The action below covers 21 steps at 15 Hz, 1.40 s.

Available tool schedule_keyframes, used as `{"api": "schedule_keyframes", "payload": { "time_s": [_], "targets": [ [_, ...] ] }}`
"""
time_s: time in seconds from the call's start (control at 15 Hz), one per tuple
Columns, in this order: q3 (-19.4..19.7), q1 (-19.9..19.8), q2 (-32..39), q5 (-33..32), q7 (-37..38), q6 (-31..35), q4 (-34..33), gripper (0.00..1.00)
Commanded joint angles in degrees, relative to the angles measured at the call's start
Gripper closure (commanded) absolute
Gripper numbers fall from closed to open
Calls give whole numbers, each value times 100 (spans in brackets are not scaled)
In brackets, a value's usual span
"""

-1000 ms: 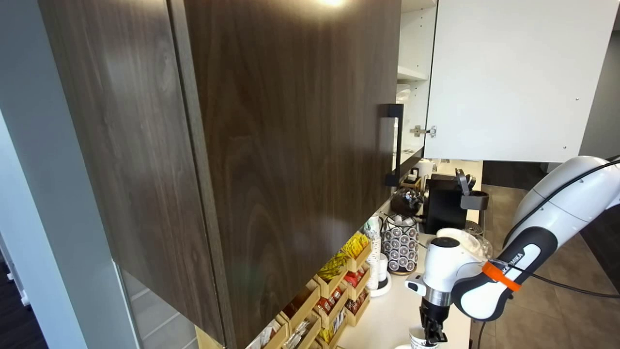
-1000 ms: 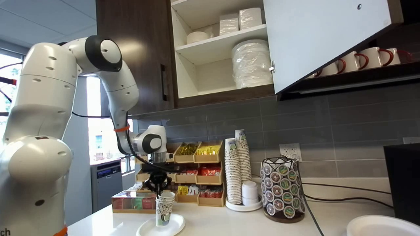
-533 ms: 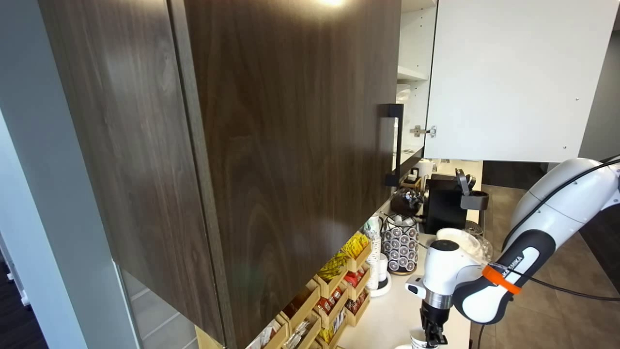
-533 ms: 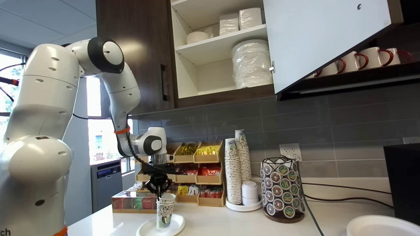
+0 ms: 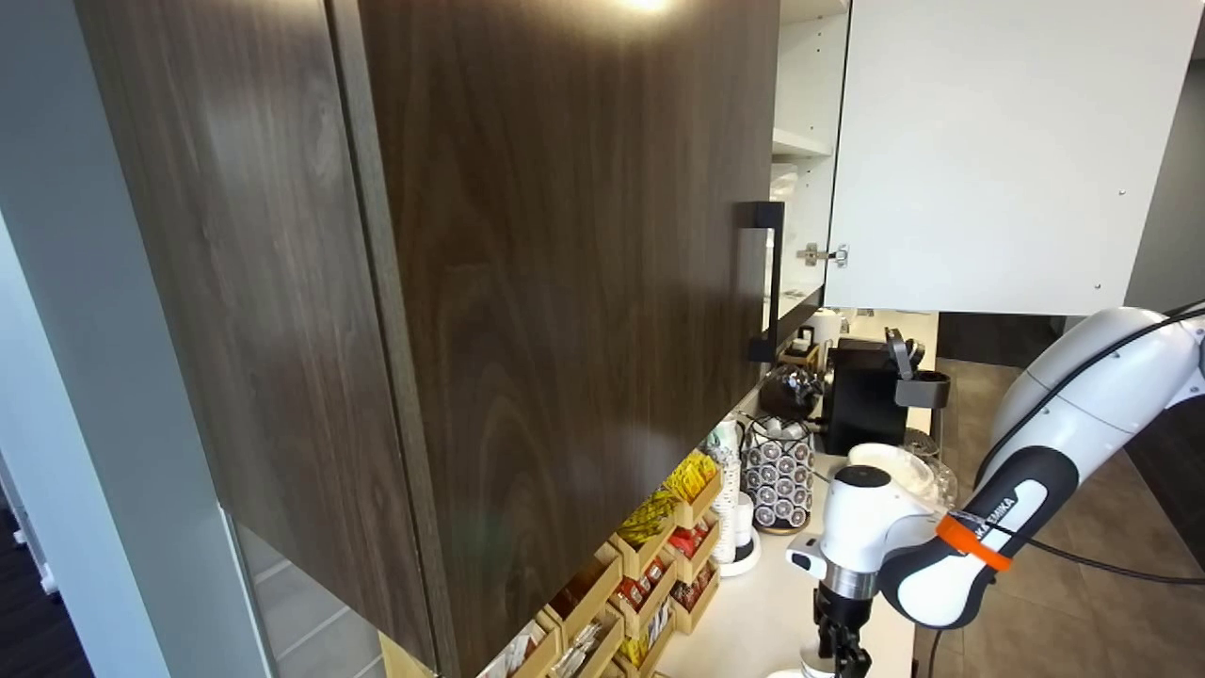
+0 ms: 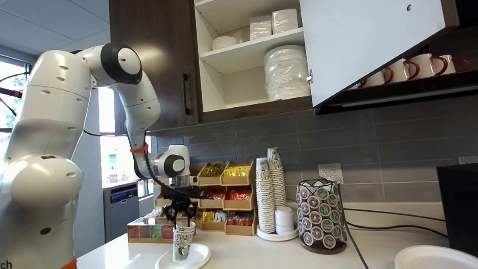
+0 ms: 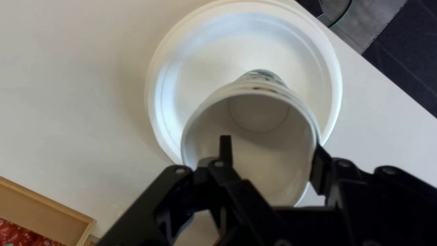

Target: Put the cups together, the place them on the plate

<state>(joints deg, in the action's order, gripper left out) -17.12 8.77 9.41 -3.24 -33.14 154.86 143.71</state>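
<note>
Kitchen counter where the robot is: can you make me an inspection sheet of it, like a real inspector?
Surface: white counter, smooth-looking.
Job's things: patterned paper cups, nested together, mouth up, on the white plate.
Clutter: wooden packet organizer, see-through packet box, tall paper-cup stacks, coffee pods.
Gripper: open, fingers apart; one inside the cups' mouth, the other outside by the rim.
Cables: black cables along the back of the counter; another cable beside the robot arm.
Surroundings: cabinet door open overhead; red-handled mugs on a shelf.
</note>
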Motion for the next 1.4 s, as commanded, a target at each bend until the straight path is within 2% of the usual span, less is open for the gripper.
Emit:
{"api": "schedule_keyframes", "payload": {
  "time_s": [0.0,0.07,0.13,1.0,1.33],
  "targets": [
    [101,66,-176,-248,240,-5,32,13],
    [99,65,-175,-251,235,-21,16,5],
    [102,71,-164,-264,244,-8,20,1],
    [135,48,-136,-374,295,-88,-27,0],
    [-100,-325,538,798,-987,-542,-419,0]
  ]
}}
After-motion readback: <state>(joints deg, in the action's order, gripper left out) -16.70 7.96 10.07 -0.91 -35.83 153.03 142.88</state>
